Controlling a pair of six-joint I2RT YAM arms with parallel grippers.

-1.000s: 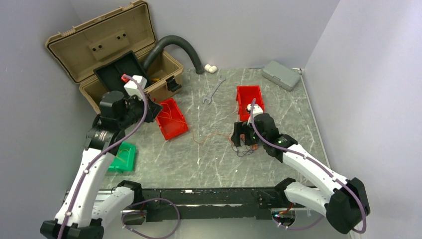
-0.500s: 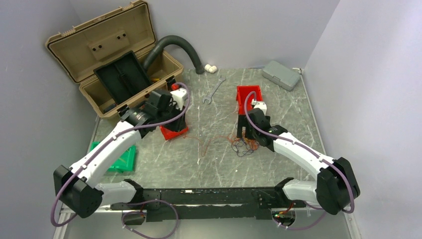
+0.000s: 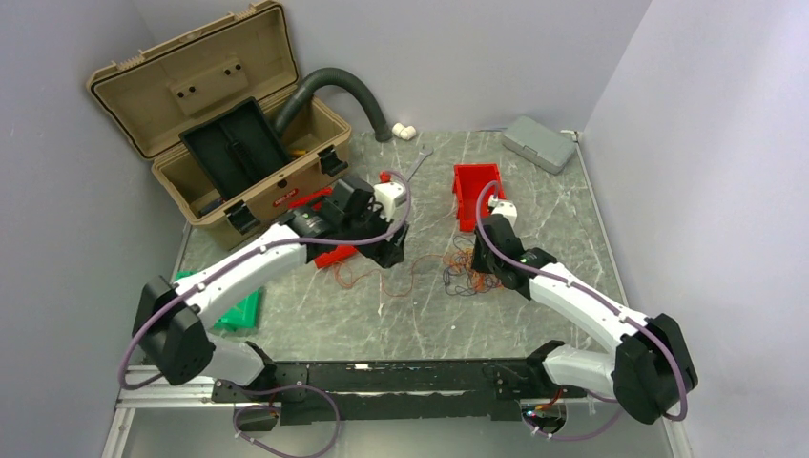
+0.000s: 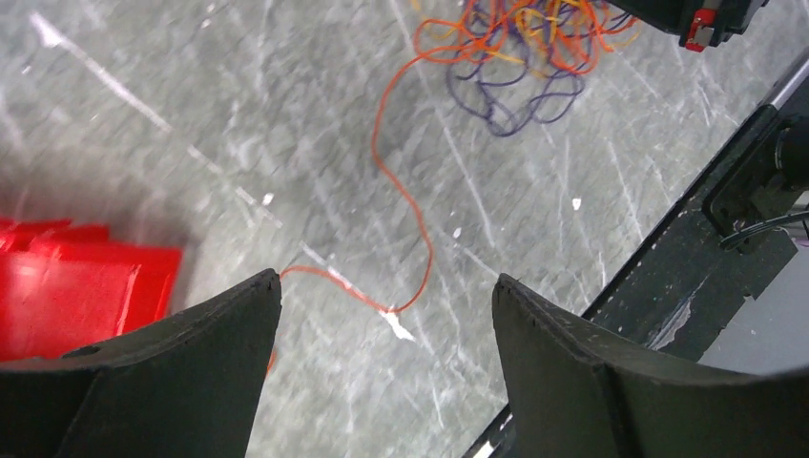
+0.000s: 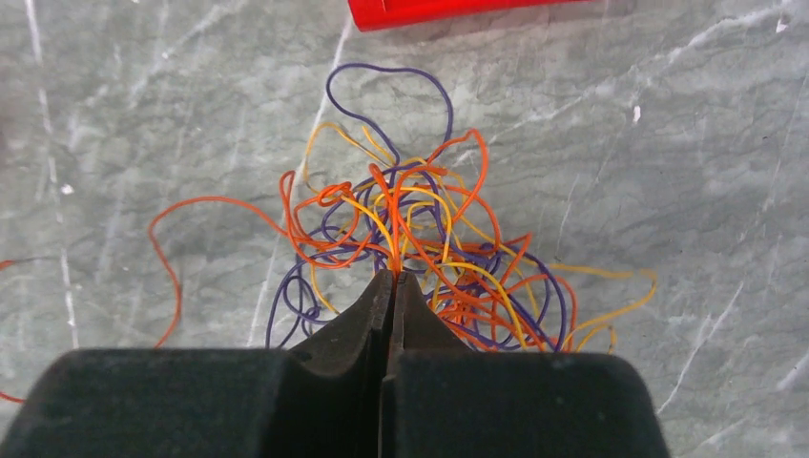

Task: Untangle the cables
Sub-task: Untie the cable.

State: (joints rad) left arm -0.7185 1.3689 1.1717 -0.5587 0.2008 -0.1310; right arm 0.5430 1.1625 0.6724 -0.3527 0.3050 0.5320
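The cables [image 5: 429,239] lie bunched on the table [image 3: 563,200] at the very tips of the right gripper [image 5: 392,279], its fingers [image 5: 358,320] pressed together on a few orange strands. The left gripper [image 4: 386,301] hangs with jaws apart; from it the tangle sits at one o'clock (well apart), with a loose orange strand [image 4: 405,210] running back toward its gap. The right arm is nearer.

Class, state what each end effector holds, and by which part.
Right end effector: the cables, by orange strands at the tangle's middle. Left end effector: nothing.
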